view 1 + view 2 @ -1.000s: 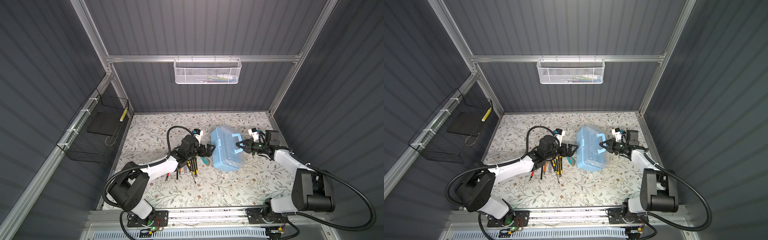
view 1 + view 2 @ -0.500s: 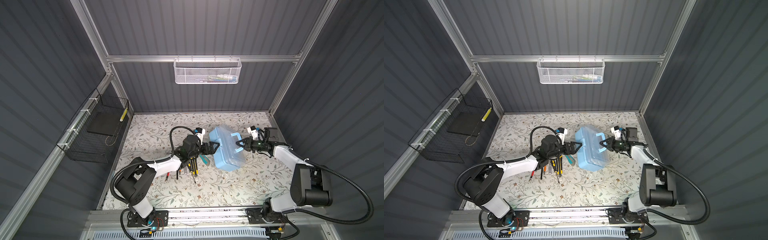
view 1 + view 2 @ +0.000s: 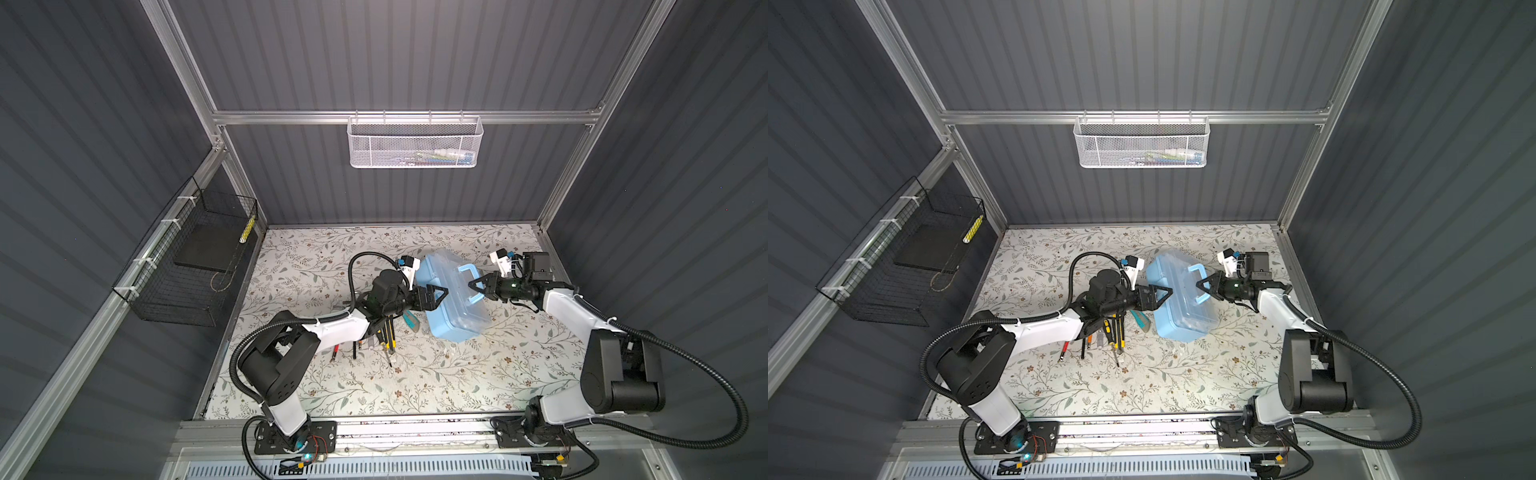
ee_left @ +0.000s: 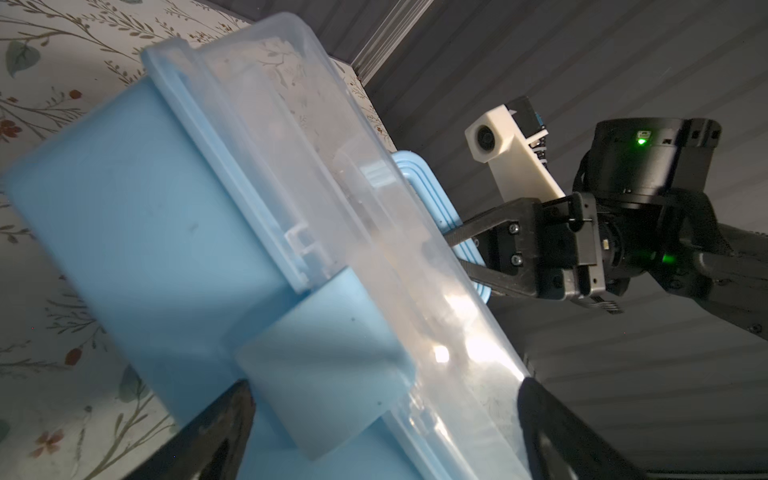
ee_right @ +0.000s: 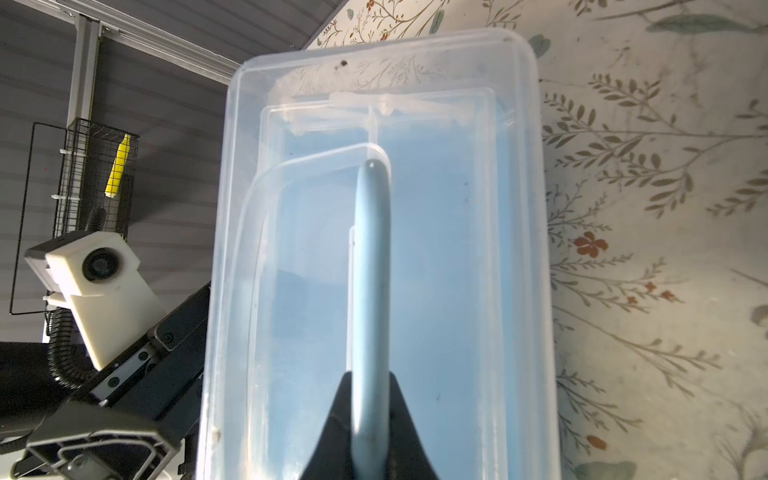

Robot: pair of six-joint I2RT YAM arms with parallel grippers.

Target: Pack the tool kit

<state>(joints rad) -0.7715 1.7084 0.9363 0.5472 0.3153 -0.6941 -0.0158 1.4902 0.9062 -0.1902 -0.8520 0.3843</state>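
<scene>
At the middle of the floral-patterned worktop [image 3: 415, 374], the right hand [image 3: 473, 286] is pinched shut on the pale-blue arched handle [image 3: 467, 276] of the small rectangular light-blue plastic tool kit with a clear lid [image 3: 451, 307]; the right wrist view shows its two black fingers [image 5: 328, 432] pressed against either side of the handle [image 5: 372, 270]. At the box's nine o'clock side, the left hand [image 3: 441, 293] is spread wide and holds nothing, its fingertips [image 4: 220, 419] straddling the latch on the blue wall [image 4: 137, 232]. At about eight o'clock from the box lies a cluster of screwdrivers with yellow-and-black and red handles [image 3: 376, 338], partly under the left arm. A white mesh basket [image 3: 415, 143] hangs on the wall at twelve o'clock, a black wire basket [image 3: 191, 266] at nine o'clock.
</scene>
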